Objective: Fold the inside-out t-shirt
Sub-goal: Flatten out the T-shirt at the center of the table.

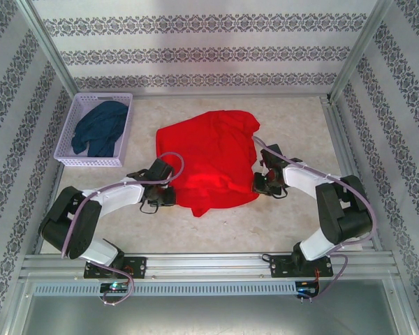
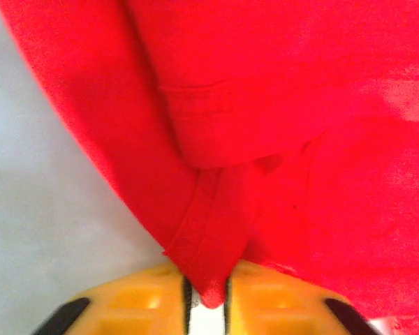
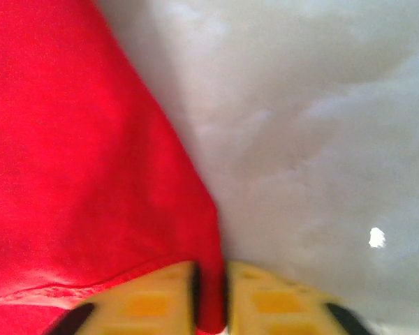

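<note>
Wrist cameras reveal both pinches: left gripper (image 2: 207,299) clamps a hem of the bright red fabric t-shirt (image 1: 209,160), right gripper (image 3: 209,301) its edge. Overhead adds a far-left white plastic basket (image 1: 91,161) holding navy cloth (image 1: 101,129).

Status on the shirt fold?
Left tool shut on t-shirt hem. Right tool shut on opposite edge. It lies rumpled on table. Navy garment in basket, well apart.

The t-shirt (image 1: 209,164) lies in the middle of the counter (image 1: 293,223). The left tool (image 1: 170,184) grips its left edge, the right tool (image 1: 260,183) its right edge. At far left, a basket (image 1: 70,132) holds 1 garment (image 1: 101,129).
</note>
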Action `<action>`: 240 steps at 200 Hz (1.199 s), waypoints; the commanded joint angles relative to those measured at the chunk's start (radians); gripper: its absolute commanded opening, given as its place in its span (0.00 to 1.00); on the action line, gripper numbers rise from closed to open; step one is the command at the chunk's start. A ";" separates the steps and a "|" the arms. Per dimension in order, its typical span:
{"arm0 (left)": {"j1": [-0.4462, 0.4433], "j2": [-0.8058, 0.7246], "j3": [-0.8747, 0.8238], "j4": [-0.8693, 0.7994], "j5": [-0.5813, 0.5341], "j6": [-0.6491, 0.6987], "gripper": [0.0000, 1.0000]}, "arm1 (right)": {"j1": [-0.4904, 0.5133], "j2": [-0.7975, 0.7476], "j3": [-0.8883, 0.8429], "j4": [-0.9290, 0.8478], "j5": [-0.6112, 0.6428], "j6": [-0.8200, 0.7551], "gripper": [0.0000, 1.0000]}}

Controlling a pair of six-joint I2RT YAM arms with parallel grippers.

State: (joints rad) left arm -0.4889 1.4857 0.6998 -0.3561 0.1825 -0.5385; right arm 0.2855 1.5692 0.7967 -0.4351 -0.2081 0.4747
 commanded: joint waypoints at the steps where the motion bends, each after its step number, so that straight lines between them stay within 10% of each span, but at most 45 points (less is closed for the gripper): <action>1: -0.014 0.002 -0.029 0.182 -0.001 -0.011 0.05 | 0.000 -0.044 0.010 0.082 -0.060 0.005 0.01; 79: -0.002 -0.380 0.194 0.000 -0.387 0.125 0.00 | -0.103 -0.494 0.195 0.131 -0.146 0.093 0.00; 146: -0.001 -0.411 0.322 -0.117 -0.325 0.180 0.00 | 0.056 -0.520 0.085 -0.150 0.144 0.077 0.00; 190: 0.006 -0.419 0.194 -0.211 -0.333 0.196 0.00 | 0.282 -0.441 -0.020 -0.149 0.195 -0.002 0.48; 240: 0.006 -0.423 0.104 -0.186 -0.283 0.146 0.00 | 0.465 -0.125 0.225 -0.062 0.268 -0.217 0.62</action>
State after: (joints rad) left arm -0.4892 1.0752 0.8257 -0.5282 -0.1238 -0.3717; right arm 0.7246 1.3067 0.9001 -0.5594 -0.0002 0.3729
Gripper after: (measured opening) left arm 0.051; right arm 0.617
